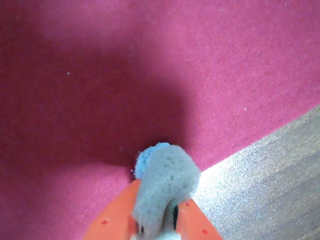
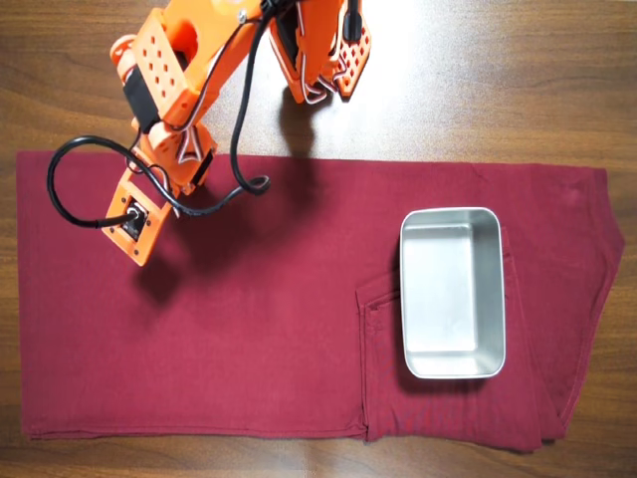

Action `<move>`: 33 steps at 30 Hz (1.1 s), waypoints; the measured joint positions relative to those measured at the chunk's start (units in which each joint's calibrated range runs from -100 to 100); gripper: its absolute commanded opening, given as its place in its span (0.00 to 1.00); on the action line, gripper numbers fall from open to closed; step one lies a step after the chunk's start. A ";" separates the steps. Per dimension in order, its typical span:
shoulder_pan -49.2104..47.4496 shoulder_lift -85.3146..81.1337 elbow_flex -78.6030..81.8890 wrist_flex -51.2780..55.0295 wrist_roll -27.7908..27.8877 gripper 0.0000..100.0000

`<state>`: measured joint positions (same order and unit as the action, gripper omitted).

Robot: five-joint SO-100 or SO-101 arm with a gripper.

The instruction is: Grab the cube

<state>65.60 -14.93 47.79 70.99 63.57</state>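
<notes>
In the wrist view the cube [image 1: 167, 182] is a small grey, speckled, sponge-like block with a bluish patch at its far top edge. It sits between the two orange jaws of my gripper [image 1: 160, 210] at the bottom of the view. The jaws are closed against its sides and hold it just above the dark red cloth [image 1: 150, 75]. In the overhead view the gripper [image 2: 137, 239] is over the cloth's upper left part. The cube is hidden under the arm there.
A shiny rectangular metal tray [image 2: 453, 370] stands on the right part of the red cloth [image 2: 259, 339]. The brown wooden table [image 2: 478, 80] shows around the cloth and at the lower right of the wrist view [image 1: 270, 190]. The arm's base [image 2: 318, 45] is at the top edge.
</notes>
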 measured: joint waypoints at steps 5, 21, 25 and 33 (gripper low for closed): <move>-3.89 -5.73 2.58 0.94 -1.66 0.00; -94.42 -3.82 -35.54 16.24 -20.85 0.00; -103.79 1.13 -35.54 16.71 -22.52 0.00; -103.09 6.16 -35.54 16.43 -22.61 0.26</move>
<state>-37.49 -8.77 12.25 87.42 40.95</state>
